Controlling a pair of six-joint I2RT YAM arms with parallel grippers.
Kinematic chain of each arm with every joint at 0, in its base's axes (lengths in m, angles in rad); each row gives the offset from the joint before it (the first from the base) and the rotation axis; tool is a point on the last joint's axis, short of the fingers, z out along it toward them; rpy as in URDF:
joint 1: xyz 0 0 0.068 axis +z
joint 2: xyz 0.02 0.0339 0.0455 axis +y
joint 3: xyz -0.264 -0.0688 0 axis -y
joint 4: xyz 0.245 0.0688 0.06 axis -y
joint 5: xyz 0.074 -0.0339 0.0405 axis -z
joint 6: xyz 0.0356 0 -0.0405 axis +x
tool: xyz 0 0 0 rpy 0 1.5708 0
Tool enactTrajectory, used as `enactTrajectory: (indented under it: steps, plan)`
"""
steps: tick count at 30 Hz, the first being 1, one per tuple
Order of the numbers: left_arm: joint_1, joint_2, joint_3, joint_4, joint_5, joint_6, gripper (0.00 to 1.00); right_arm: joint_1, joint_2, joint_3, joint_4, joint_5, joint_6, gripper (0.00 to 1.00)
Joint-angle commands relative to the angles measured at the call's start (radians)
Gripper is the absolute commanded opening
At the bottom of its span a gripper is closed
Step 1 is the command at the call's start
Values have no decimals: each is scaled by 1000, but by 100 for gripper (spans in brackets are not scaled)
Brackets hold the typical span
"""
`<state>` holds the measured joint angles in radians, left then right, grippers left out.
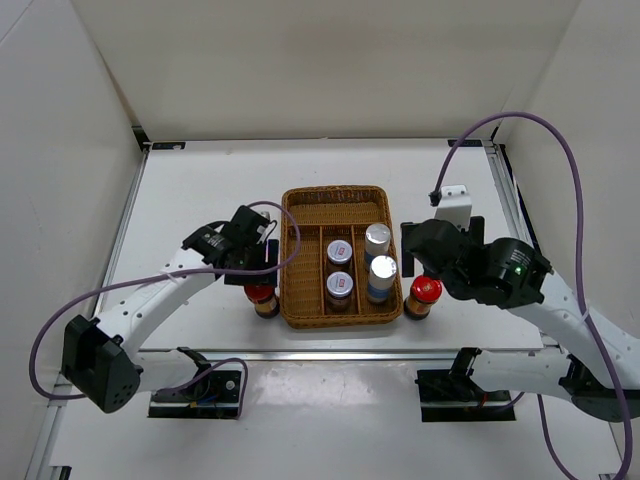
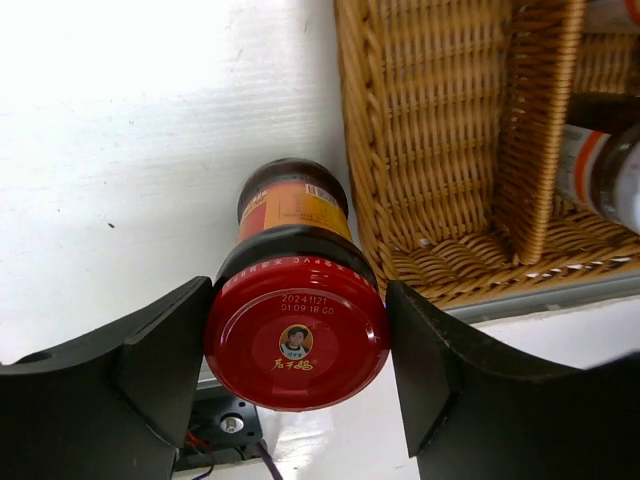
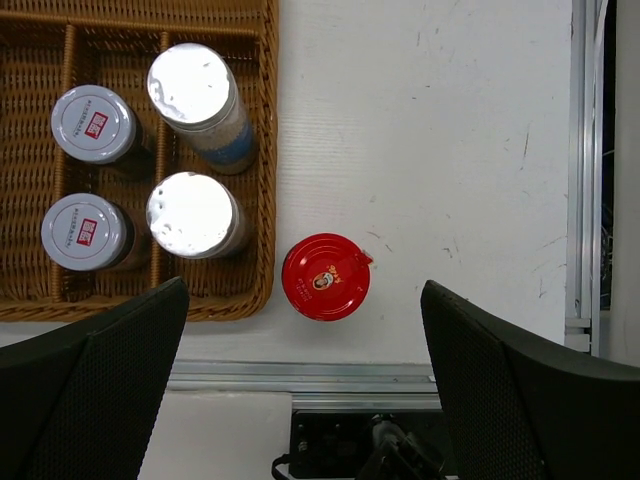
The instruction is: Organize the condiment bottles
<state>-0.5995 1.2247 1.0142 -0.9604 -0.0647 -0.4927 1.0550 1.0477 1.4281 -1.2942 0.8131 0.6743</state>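
Viewing from above: the wicker tray [image 1: 335, 192] holds two brown jars [image 1: 339, 286] in its middle compartment and two silver-capped bottles [image 1: 377, 240] in its right one. The left compartment is empty, so four of six appear stowed.

Left wrist: the left gripper [image 2: 298, 335] clamps the left red-capped bottle [image 2: 296, 215], which sits just beside the tray.

Right wrist: the right gripper [image 3: 300, 310] is spread wide over the right red-capped bottle [image 3: 325, 277], which stands on the white table [image 3: 450, 120].

White walls [image 1: 330, 70] surround the table.

Mid-counter [image 1: 200, 190] sits a tray [image 1: 335, 191]. Its middle compartment holds the short jars [image 1: 339, 252], one behind the other, and its right compartment the tall bottles [image 1: 377, 238]. The left-hand bottle [image 1: 262, 293] stands just outside its near left corner, the right-hand bottle [image 1: 424, 290] outside its near right.
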Motion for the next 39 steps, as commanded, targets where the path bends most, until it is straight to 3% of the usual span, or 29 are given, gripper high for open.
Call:
enactTrajectory:
  steps: [1, 2, 9, 20, 27, 39]
  plan:
    - [-2, -14, 119, -8, -17, 13, 41, 0, -34, -1, -20, 44, 16, 100]
    - [-2, -14, 150, -21, -32, 22, 34, 0, -34, -1, -31, 55, 16, 100]
    - [-2, 77, 484, -81, -69, 65, 12, 0, -52, -11, -51, 64, 36, 100]
    - [-2, 375, 732, -92, -63, 94, 11, 0, -89, -1, -103, 74, 65, 100]
    - [-2, 452, 699, 5, -41, 85, 14, 0, -121, -35, -136, 52, 125, 100]
    - [-2, 512, 598, 103, -14, 66, 39, 0, -38, -117, -237, -22, 361, 100]
